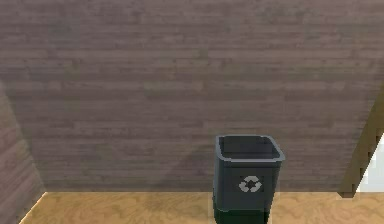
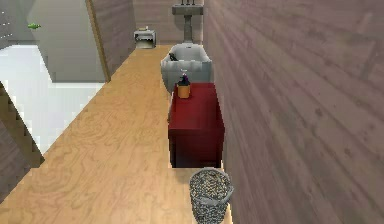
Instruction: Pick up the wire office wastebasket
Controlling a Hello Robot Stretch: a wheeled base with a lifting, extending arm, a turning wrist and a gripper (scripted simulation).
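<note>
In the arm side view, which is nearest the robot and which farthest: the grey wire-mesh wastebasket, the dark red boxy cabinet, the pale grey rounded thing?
1. Grey wire-mesh wastebasket, bottom edge.
2. Dark red boxy cabinet, just beyond.
3. Pale grey rounded thing, behind the cabinet.

Base facing plank wall (image 1: 150, 90), arm and pincer pose cannot be told

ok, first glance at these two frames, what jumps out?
In the forward view, a dark bin with a white recycling mark stands on the wood floor against the plank wall. In the arm side view, a dark red cabinet sits along the wall at the picture's right. A grey wire wastebasket stands on the floor just below it in the picture, near the bottom edge.
</note>
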